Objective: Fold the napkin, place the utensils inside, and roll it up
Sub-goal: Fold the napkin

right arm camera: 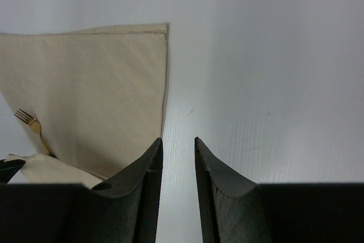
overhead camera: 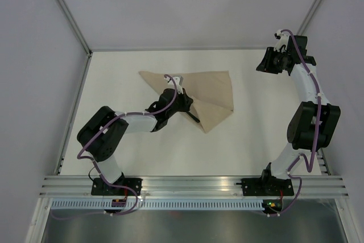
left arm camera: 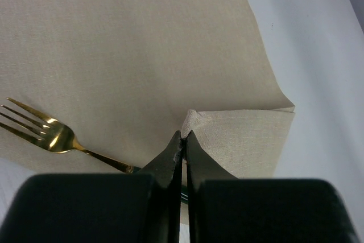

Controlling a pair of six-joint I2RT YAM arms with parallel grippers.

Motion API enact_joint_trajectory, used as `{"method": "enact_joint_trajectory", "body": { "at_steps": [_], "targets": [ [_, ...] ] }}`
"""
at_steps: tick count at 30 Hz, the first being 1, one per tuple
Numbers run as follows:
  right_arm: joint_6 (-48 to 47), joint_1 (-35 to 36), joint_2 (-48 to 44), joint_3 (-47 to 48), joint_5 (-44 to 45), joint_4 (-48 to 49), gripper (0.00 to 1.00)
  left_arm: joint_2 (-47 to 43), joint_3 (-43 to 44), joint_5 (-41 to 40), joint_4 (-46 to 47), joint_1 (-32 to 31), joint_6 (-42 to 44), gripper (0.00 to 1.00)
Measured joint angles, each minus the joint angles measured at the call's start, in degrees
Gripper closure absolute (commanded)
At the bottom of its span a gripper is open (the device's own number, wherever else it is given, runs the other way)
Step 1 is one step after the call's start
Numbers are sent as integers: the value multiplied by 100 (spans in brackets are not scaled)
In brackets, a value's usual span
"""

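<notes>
Left pincer (left arm camera: 183, 136) clamped on a raised fold of the beige napkin (left arm camera: 131, 49), gold fork (left arm camera: 52, 133) lying on the cloth beside it, right pincer (right arm camera: 177, 145) part-open, empty, above the white surface (right arm camera: 273, 72)

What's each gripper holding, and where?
Left gripper pinches the napkin at the corner of its folded-over flap. Right gripper holds nothing.
</notes>
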Motion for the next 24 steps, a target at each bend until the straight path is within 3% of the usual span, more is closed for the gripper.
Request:
{"method": "enact_joint_trajectory", "body": {
  "at_steps": [24],
  "targets": [
    [-2,42,0,0,-7,-2,65,2,-212,120,-155,599,-389,98]
  ]
}}
